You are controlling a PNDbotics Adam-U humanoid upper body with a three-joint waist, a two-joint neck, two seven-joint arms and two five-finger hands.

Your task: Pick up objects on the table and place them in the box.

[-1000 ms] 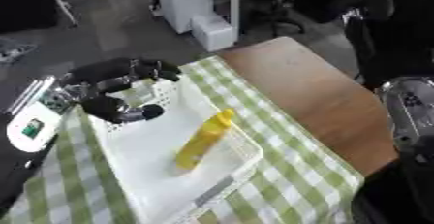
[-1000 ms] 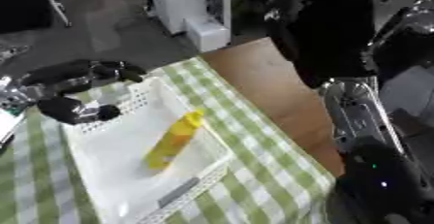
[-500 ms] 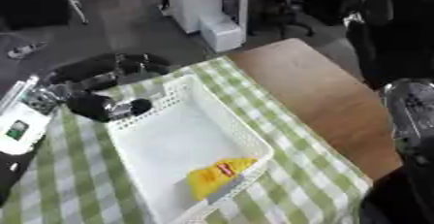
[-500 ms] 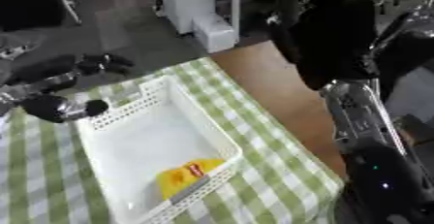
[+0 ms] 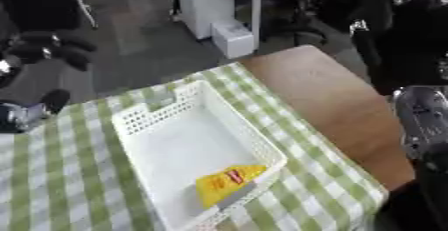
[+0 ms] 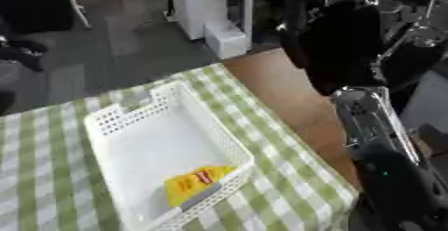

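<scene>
- While the white box [image 5: 166, 125] is sitting on the green-checked tablecloth [image 5: 61, 175], a yellow packet with a red mark [image 5: 229, 182] is lying inside it, down at the near end and leaning against the near right wall.
- Judging by that, one object is already sitting where the task wants it, so this part is looking finished.
- Nothing else that I can make out is lying on the cloth or on the bare wooden tabletop [image 5: 332, 100] beside it, though the near left of the cloth is running out of sight, so I am not ruling out more items there.
- At the far left, the robot's left hand [image 5: 39, 50] is hanging off the table edge, well apart from the box; its dark fingers are looking open and seem to be holding nothing.
- On the right, the silver-and-black arm [image 6: 372, 125] is showing; the right hand itself is appearing only as a dark mass, so I cannot tell how its fingers are standing.
</scene>
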